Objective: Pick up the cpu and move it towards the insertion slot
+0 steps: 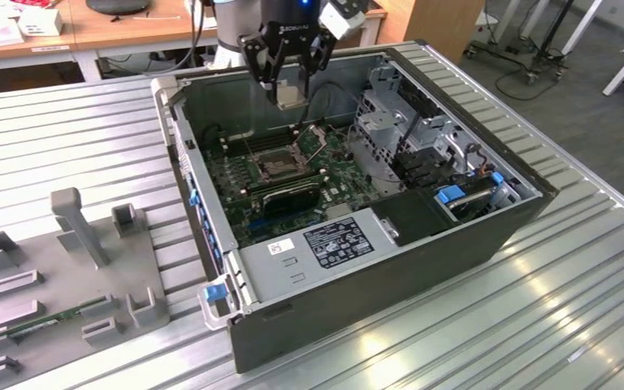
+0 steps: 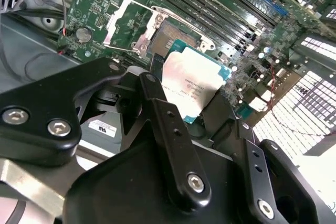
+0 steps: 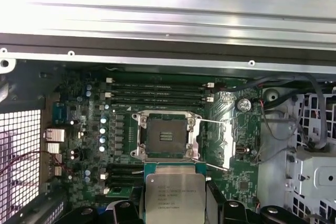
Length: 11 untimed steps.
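Observation:
My gripper (image 1: 288, 91) hangs over the back of an open computer case, shut on the cpu (image 1: 288, 99), a flat square chip with a pale metal top. Both wrist views show the cpu (image 2: 191, 81) (image 3: 174, 199) pinched by its edges between the black fingers (image 2: 160, 109). The insertion slot (image 1: 279, 166) is a square socket with a shiny frame and a dark centre on the green circuit board. Its cover plate (image 3: 220, 145) is swung open to one side. The cpu is held in the air, above and just short of the insertion slot (image 3: 165, 137) (image 2: 169, 36).
The case walls (image 1: 198, 187) ring the board, with a drive cage (image 1: 399, 122), loose cables (image 3: 294, 114) and a power supply (image 1: 334, 244) close by. Memory slots (image 3: 157, 93) run beside the socket. On the exterior view's left, a grey tray (image 1: 68, 276) holds a green memory stick (image 1: 46, 322).

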Motion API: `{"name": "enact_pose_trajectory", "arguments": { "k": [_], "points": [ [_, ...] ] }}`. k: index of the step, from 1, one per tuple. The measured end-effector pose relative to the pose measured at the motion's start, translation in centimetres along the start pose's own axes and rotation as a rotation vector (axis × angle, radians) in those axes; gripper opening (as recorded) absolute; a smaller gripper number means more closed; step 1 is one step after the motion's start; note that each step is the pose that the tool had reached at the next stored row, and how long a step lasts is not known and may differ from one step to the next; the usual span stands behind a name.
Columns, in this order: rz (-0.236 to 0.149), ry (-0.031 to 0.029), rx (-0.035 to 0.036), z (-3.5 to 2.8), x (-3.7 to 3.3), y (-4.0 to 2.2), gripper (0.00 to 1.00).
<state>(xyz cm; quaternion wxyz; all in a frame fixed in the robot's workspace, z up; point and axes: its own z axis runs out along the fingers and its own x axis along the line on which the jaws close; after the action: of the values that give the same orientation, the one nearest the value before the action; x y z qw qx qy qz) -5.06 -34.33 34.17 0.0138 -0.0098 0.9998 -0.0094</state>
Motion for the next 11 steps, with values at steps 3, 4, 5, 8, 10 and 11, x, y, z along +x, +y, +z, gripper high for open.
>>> {"name": "enact_pose_trajectory", "arguments": {
  "k": [3,4,5,8,10,11],
  "points": [
    [0.000,0.0000,0.0000,0.46,0.01,0.02,0.55],
    [0.000,0.0000,0.0001,0.49,0.00,0.03,0.55],
    [0.000,0.0001,0.0002,0.49,0.00,0.03,0.55],
    [0.000,0.0000,0.0000,0.55,0.02,0.12,0.55],
    [0.000,0.0000,0.0001,0.61,0.06,0.28,0.55],
    [0.000,0.0001,0.0001,0.67,0.08,0.37,0.55]
  ]
}}
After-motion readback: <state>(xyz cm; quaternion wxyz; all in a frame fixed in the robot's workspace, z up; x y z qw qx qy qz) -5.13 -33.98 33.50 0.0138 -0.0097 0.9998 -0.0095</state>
